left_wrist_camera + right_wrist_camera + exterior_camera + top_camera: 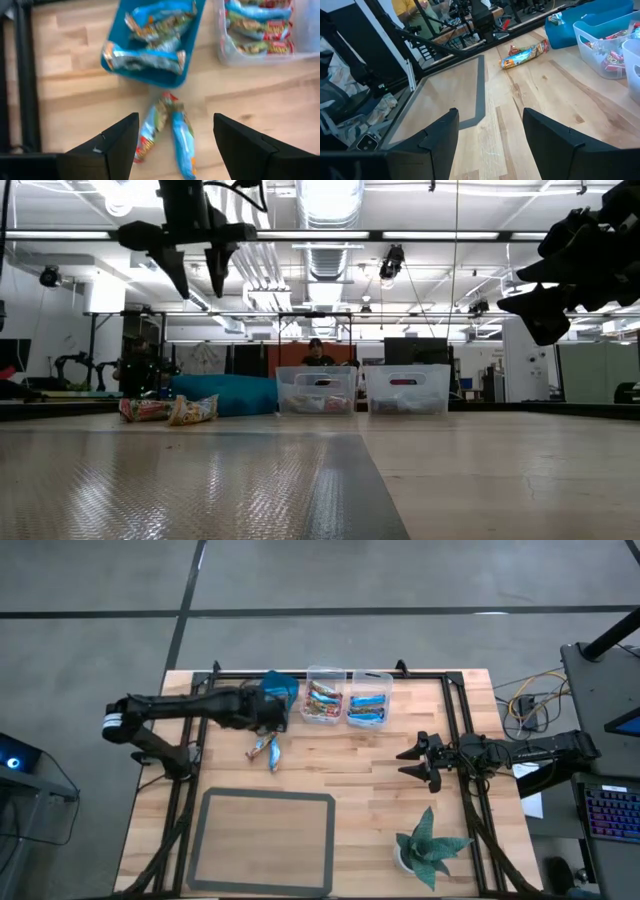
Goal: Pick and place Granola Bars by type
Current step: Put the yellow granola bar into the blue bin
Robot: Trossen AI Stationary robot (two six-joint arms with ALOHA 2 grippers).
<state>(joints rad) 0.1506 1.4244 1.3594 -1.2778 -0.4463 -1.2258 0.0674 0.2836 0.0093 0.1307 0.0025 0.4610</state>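
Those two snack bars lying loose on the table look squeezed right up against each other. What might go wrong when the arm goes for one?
The two loose bars lie touching, so the open left gripper above them may pinch both or knock one aside. They sit close to the teal bin, so a bump against it seems possible. A double grab could put a bar in the wrong bin. The right gripper waits apart.

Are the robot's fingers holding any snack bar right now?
No. The left gripper hangs open and empty above two loose granola bars on the table near the teal bin. The right gripper is open and empty too.
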